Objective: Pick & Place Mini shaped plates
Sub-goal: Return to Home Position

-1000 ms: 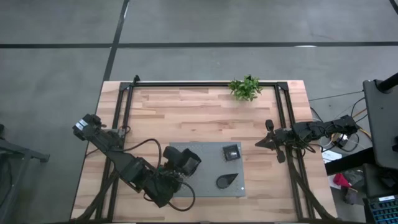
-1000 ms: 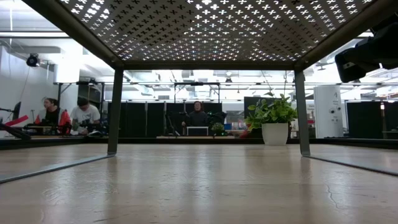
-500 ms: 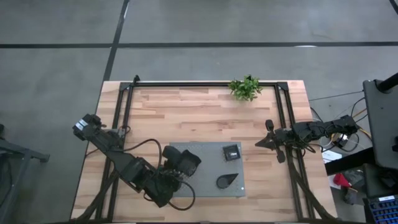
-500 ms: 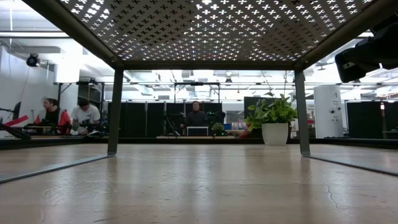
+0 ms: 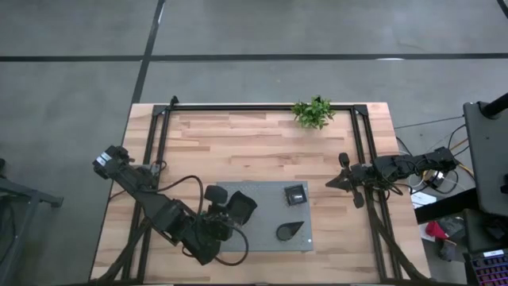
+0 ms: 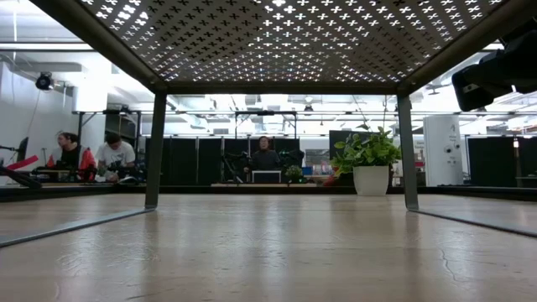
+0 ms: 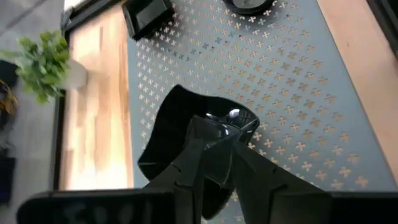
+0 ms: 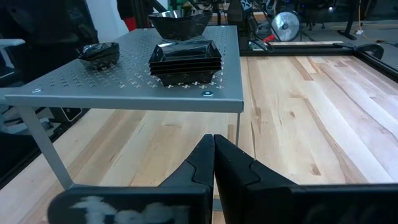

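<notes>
L gripper [image 7: 217,130] looks slightly open at rim of squarish black plate [image 7: 174,118] at perforated shelf's [image 7: 298,93] left edge, R gripper [image 8: 213,142] closed empty just off its right edge; prob. mid-placing, next: let go, lift clear w/o dragging plate.

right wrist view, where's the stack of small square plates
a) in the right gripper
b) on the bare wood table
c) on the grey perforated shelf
c: the stack of small square plates rests on the grey perforated shelf, raised above the wooden table, well apart from the right gripper.
</notes>
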`<control>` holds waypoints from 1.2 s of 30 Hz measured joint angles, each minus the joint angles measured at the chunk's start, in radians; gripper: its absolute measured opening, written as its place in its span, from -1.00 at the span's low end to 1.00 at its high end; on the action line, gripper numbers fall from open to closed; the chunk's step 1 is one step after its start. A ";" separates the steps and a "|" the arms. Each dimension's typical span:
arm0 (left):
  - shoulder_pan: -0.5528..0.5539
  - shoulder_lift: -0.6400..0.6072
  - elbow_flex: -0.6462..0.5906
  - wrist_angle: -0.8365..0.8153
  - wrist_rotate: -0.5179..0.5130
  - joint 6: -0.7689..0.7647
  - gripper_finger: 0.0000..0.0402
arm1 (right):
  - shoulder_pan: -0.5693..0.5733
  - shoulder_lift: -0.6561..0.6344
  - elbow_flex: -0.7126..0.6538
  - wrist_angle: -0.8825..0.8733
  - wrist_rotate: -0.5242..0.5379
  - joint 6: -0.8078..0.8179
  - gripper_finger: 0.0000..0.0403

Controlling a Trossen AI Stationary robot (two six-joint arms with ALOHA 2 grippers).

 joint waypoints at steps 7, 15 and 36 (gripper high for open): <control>-0.020 -0.017 -0.018 -0.060 0.007 -0.142 -0.95 | 0.000 0.000 0.000 0.000 0.000 0.000 -0.96; -0.067 -0.121 -0.155 -0.004 -0.005 -0.179 -1.00 | 0.000 0.000 0.000 0.000 0.000 0.000 -0.96; -0.075 -0.962 -1.060 0.775 -0.017 -0.016 -1.00 | 0.000 0.000 0.000 0.000 0.000 0.000 -0.96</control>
